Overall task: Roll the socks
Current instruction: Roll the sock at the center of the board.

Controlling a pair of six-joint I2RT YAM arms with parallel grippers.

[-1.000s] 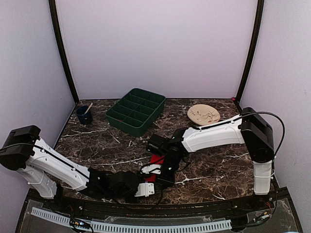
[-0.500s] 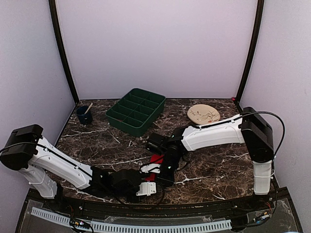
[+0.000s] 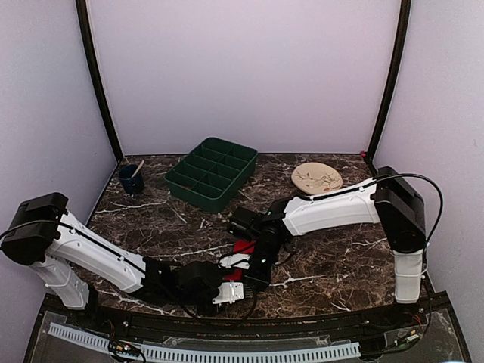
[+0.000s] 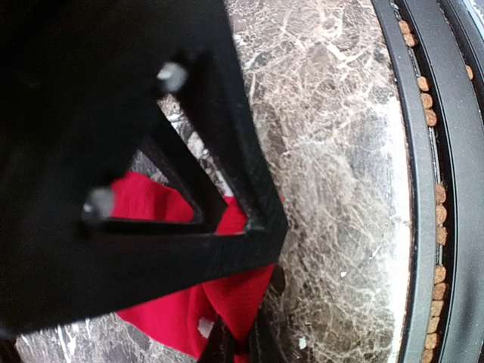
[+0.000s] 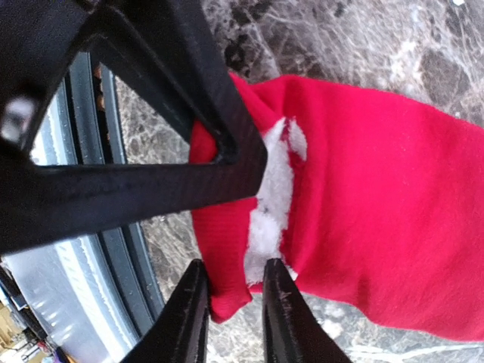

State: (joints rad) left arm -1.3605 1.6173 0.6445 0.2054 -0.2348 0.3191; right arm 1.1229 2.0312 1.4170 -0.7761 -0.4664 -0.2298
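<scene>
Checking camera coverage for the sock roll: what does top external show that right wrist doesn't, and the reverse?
Only top external: the left arm, the right arm, the green tray, the blue cup and the plate.
Only right wrist: the white marks on the red sock, and the right gripper with its jaws apart either side of the sock's edge.
Both: the red sock on the marble table.

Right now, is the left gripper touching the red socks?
Touching. The left wrist view shows the left gripper shut, pinching a fold of the socks.
</scene>
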